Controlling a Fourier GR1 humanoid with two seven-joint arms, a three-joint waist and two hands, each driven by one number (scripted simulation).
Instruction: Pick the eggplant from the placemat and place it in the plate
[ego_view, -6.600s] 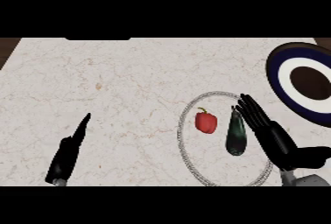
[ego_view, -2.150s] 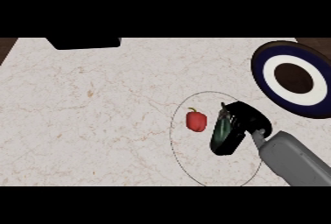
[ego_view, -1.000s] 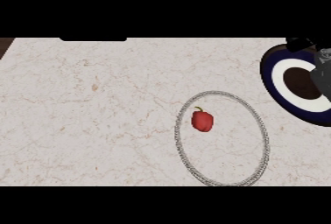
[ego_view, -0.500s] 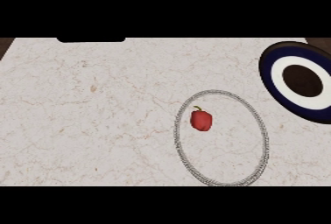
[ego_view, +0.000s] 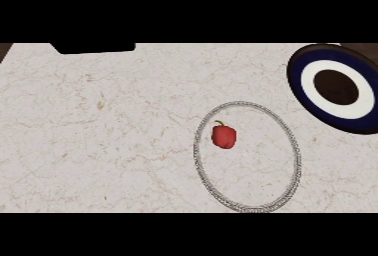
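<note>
Right now no robot hand shows, and the eggplant cannot be seen anywhere. On the marble tabletop (ego_view: 111, 140), a red pepper (ego_view: 224, 136) lies inside the oval placemat (ego_view: 203, 172); the plate (ego_view: 306, 87) sits upper right.

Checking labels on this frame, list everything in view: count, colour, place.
counter: 1, pale marbled stone, fills most of the view
placemat: 1, oval with a grey rim, right of centre on the counter
pepper: 1, red with a green stem, on the placemat's left part
plate: 1, dark blue and white rings with a dark centre, upper right, cut by the view's edge
dark object: 1, black, top edge left, cannot tell what it is
eggplant: 0 visible
hands: neither in view
</note>
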